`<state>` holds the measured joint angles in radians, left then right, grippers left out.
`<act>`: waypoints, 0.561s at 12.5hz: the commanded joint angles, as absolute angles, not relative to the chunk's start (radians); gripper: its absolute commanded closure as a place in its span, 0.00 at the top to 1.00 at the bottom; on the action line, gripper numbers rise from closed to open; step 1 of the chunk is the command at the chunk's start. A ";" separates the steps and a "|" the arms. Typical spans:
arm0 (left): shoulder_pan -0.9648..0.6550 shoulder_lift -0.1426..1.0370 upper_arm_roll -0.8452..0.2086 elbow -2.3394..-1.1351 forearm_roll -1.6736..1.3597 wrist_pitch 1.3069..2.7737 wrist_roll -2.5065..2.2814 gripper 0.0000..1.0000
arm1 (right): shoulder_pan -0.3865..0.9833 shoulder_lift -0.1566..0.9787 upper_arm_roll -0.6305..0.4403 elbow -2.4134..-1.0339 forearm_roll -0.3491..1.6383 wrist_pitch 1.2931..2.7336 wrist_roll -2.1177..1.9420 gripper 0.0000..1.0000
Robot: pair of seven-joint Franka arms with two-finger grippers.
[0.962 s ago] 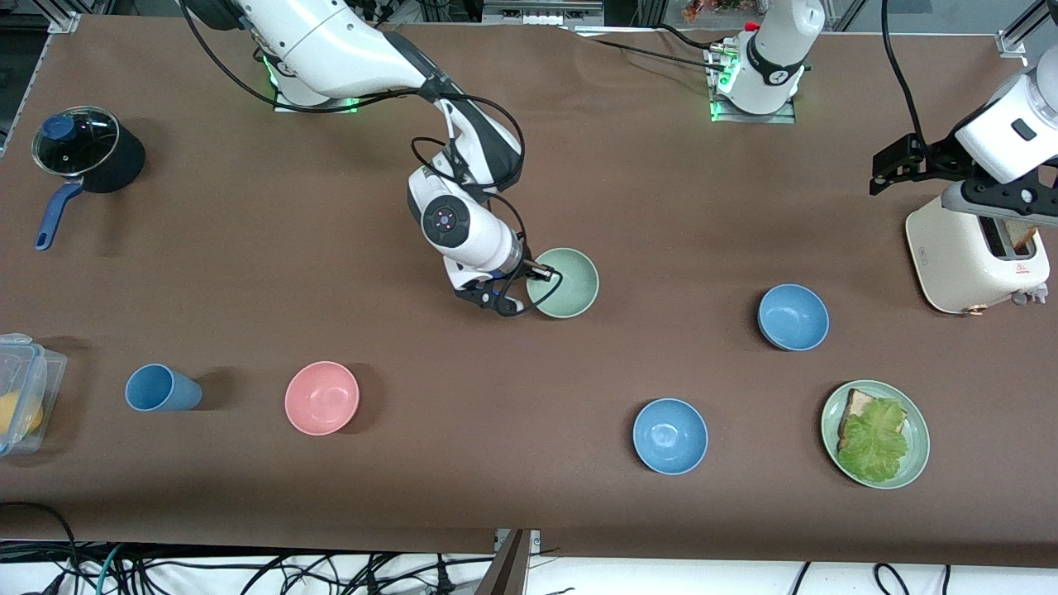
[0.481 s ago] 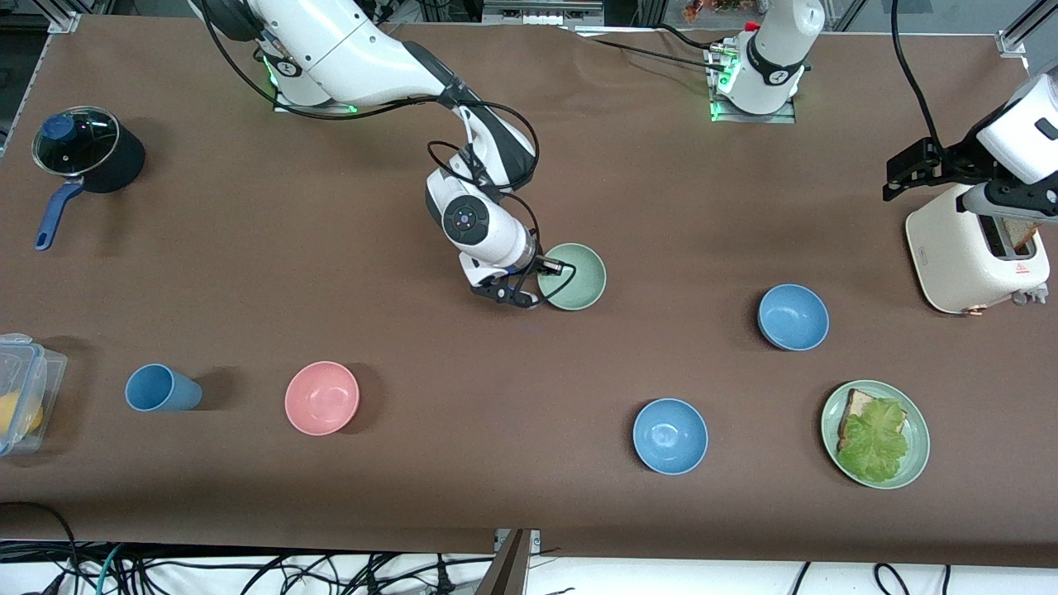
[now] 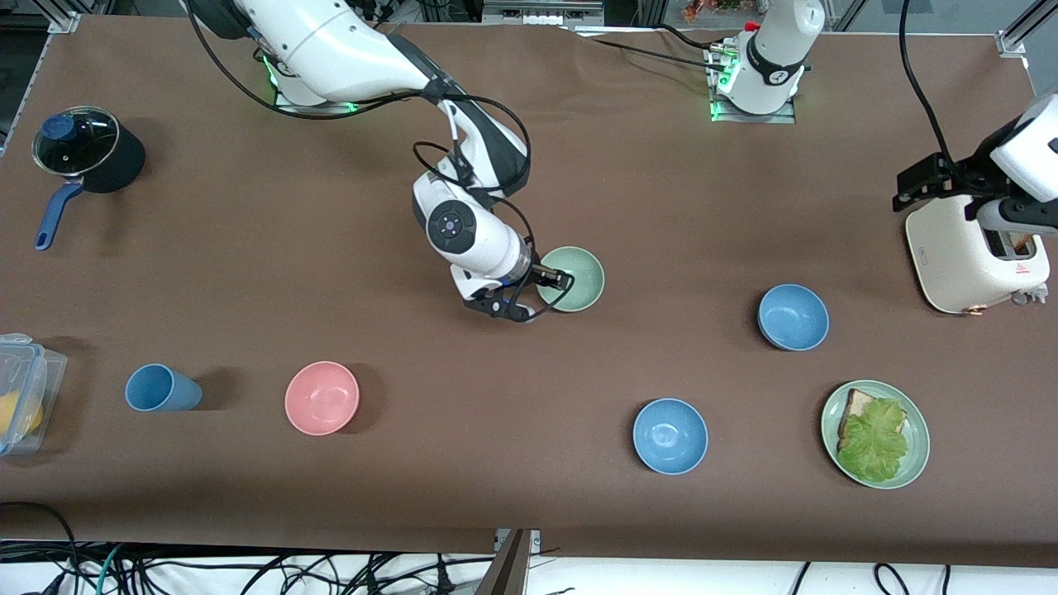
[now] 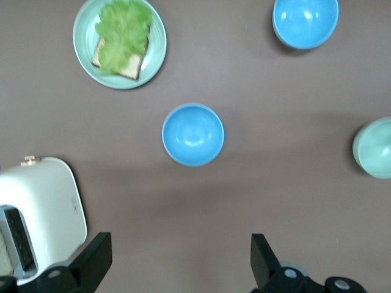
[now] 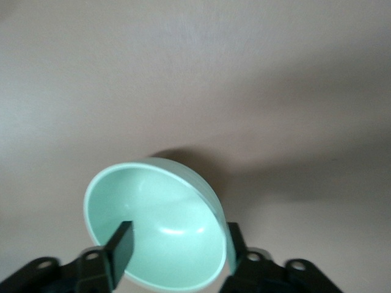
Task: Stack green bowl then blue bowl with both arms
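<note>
The pale green bowl (image 3: 576,278) sits mid-table. My right gripper (image 3: 555,282) is at its rim, tilted low. In the right wrist view one finger (image 5: 122,244) is inside the green bowl (image 5: 165,213) and the other (image 5: 236,242) is just outside its wall, with a wide gap between them. Two blue bowls stand toward the left arm's end, one (image 3: 793,316) farther from the front camera than the other (image 3: 670,435). My left gripper (image 3: 920,178) is open and empty, high beside the toaster. Its view (image 4: 177,262) shows both blue bowls (image 4: 193,134) (image 4: 305,21).
A white toaster (image 3: 975,256) stands at the left arm's end. A green plate with bread and lettuce (image 3: 875,434) is near the front edge. A pink bowl (image 3: 321,397), a blue cup (image 3: 161,388), a plastic box (image 3: 21,392) and a lidded pot (image 3: 83,157) are toward the right arm's end.
The green bowl and my right gripper have shifted slightly toward the left arm's end, and the bowl looks smaller. My left hand has moved toward the toaster's end.
</note>
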<state>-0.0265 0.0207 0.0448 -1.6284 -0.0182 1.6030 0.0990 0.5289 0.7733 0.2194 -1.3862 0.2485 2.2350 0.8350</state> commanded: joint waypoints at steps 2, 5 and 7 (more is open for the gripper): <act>-0.014 0.147 0.037 -1.660 0.058 1.736 0.097 1.00 | 0.390 0.677 0.224 -1.293 0.193 1.909 0.637 1.00; 0.048 0.244 0.038 -1.757 0.057 1.897 0.170 1.00 | 0.195 0.597 0.224 -1.293 0.186 1.710 0.370 1.00; 0.048 0.259 0.041 -1.845 0.052 1.963 0.170 1.00 | 0.070 0.555 0.224 -1.295 0.143 1.628 0.213 1.00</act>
<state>0.0413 0.2651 0.0500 -1.7720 0.0400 1.9123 0.1494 0.1661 0.5945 0.2036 -1.2787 0.1743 1.6903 0.3324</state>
